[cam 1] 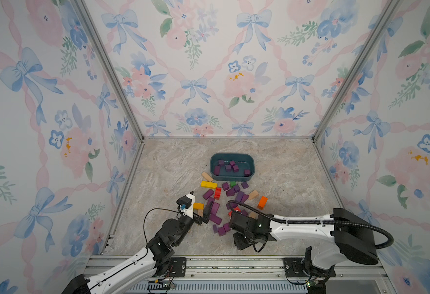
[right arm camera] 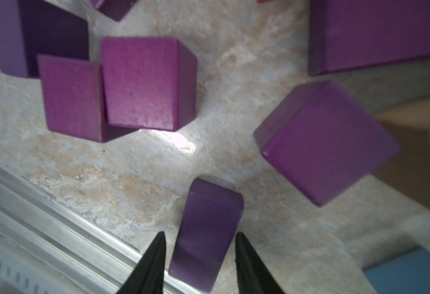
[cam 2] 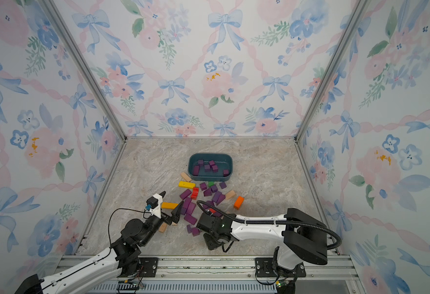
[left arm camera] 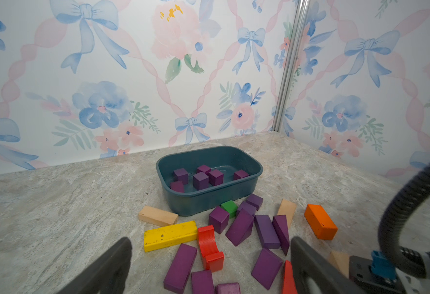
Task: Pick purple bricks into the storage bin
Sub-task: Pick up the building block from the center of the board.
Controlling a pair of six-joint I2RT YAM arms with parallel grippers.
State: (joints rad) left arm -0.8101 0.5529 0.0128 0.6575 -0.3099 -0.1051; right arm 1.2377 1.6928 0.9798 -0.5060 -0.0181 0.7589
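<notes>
The storage bin (cam 1: pixel 231 154) is a dark teal tub at mid-table, also seen from the left wrist (left arm camera: pixel 208 201); several purple bricks (cam 1: pixel 230 166) lie inside it. More purple bricks (cam 1: pixel 236 189) are scattered in front of it among other colours. In the right wrist view my right gripper (right arm camera: pixel 199 233) straddles a narrow purple brick (right arm camera: pixel 208 211), with a thin gap still showing beside one finger. In both top views that gripper is hidden under its wrist (cam 1: pixel 247 224). My left gripper (left arm camera: pixel 210 239) stands wide open over the left side of the pile (cam 1: pixel 201 201), holding nothing.
Mixed into the pile are a yellow bar (cam 1: pixel 208 184), a red arch (cam 1: pixel 218 192), an orange block (cam 1: pixel 262 202), a green cube (cam 1: pixel 232 183) and tan blocks (cam 1: pixel 207 176). The aluminium front rail (right arm camera: pixel 56 216) runs close by the right gripper. Walls enclose three sides.
</notes>
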